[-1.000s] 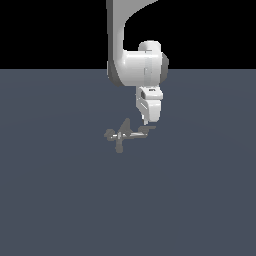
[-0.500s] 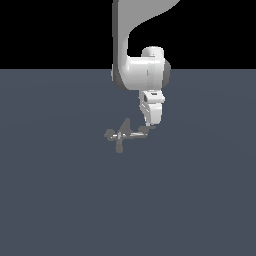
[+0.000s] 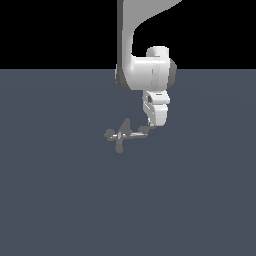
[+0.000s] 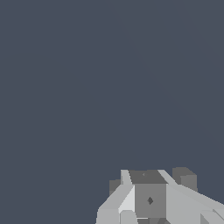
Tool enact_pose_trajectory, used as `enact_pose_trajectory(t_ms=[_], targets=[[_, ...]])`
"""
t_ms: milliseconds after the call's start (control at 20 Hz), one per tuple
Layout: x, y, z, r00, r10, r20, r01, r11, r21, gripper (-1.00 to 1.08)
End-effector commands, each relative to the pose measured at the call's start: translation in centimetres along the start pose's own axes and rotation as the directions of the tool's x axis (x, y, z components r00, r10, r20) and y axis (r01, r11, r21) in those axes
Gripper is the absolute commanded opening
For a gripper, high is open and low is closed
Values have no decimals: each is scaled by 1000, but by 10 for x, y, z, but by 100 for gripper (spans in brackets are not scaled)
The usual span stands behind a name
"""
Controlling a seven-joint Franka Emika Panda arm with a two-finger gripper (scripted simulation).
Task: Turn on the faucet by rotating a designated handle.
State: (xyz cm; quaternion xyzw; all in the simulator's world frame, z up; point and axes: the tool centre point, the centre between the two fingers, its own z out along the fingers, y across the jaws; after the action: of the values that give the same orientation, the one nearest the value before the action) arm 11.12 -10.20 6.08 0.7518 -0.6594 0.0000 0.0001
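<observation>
Exterior view: the white arm is seen coming down from the top edge, bending into a bulky wrist joint, w/ the gripper hung below it, pointing downward at the dark grey floor. The faucet, a small grey cross-shaped fixture, is set on the floor just below and toward the exterior view's left of the gripper. Its handle, the long thin arm, is stretched from the faucet's centre toward the exterior view's right, w/ its flat tip met by the gripper's lower end; contact appears made, though exact touch can't be confirmed at this res. A short stub is seen on the faucet's far side from the gripper, a pointed prong above its centre, another arm below. Whether the fingers are apart or together can't be told here.

Wrist view: only the gripper body is shown, pale grey and white blocks at the frame's edge, against bare floor. Faucet not seen in this view. Finger spacing can't be told here either.
</observation>
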Motion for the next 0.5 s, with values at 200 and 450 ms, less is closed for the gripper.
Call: enact_pose_trajectory(t_ms=[200, 450], targets=[[4, 9, 0, 1000, -3, 1, 3, 1000, 3, -100], [5, 23, 0, 1000, -2, 1, 2, 1000, 2, -100]])
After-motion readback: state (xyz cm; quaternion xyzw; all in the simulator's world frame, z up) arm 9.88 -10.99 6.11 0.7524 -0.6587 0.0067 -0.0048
